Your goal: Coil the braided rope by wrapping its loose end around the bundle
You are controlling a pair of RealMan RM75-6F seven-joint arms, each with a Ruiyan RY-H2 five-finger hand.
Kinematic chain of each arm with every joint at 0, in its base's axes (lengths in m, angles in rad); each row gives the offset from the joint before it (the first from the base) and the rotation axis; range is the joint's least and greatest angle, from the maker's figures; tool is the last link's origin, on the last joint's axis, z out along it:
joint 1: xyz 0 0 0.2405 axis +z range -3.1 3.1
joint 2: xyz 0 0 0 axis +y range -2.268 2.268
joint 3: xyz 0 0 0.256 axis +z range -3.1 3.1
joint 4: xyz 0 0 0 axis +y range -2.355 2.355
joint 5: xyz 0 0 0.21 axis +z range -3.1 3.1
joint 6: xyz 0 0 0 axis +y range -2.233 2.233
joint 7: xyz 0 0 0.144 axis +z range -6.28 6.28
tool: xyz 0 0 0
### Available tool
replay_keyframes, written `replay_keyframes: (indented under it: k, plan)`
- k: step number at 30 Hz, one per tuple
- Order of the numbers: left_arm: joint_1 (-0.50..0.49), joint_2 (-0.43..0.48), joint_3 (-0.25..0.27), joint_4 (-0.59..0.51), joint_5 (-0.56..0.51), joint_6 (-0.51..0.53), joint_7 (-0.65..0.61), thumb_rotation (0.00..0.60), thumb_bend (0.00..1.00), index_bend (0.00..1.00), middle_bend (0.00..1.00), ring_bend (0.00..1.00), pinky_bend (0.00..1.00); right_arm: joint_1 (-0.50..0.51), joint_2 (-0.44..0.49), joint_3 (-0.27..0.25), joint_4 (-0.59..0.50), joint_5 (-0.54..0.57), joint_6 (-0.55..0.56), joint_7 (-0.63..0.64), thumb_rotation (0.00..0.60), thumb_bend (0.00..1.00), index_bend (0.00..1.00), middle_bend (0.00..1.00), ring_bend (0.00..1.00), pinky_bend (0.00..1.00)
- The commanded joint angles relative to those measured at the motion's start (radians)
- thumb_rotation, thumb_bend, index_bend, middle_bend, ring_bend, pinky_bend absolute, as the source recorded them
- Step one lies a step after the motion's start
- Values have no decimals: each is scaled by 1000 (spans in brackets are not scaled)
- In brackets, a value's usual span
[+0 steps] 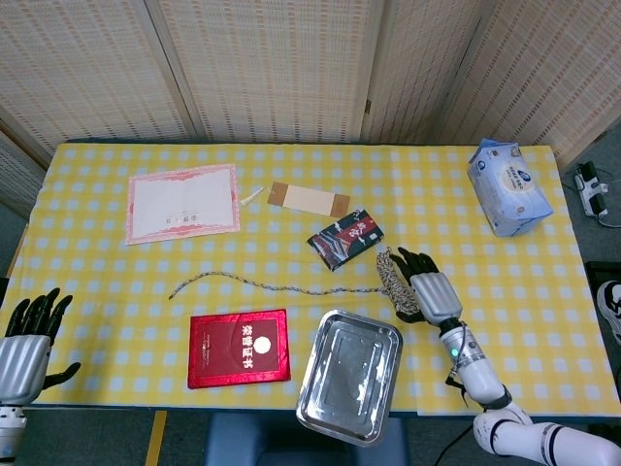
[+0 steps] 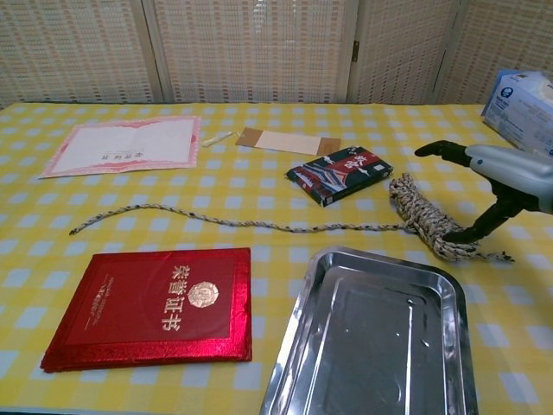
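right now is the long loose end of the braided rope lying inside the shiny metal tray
No, the loose end lies stretched across the yellow checked tablecloth behind the metal tray, which holds nothing.

Yellow-and-white checked tablecloth (image 1: pixel 291 165), red booklet (image 1: pixel 239 348) (gold lettering), speckled grey-white rope (image 2: pixel 259 225), silver tray (image 2: pixel 380 346).

My head view looks steeply down on the whole table (image 1: pixel 505 291) from above its near edge. Chest view sits low and close, facing across it toward the screens. Both share the rope (image 1: pixel 393 280), tray (image 1: pixel 349 377) and red booklet (image 1: pixel 239 348)
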Motion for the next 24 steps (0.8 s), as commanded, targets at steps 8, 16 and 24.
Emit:
replay_keyframes:
  k: [8, 16, 24]
  plan:
    - [2, 1, 3, 5, -4, -6, -9, 600, 132, 14, 12, 30, 0, 41, -96, 6, 167, 32, -31, 54, 600, 211, 0, 0, 0, 0]
    - [-3, -1, 1, 8, -8, -15, -13, 600, 132, 14, 13, 31, 0, 46, -72, 9, 248, 76, -54, 34, 600, 209, 0, 0, 3, 0]
    - [-8, -4, 1, 3, -4, -22, -4, 600, 132, 14, 12, 31, 0, 59, -33, 13, 278, 107, -94, 25, 600, 209, 0, 0, 60, 0]
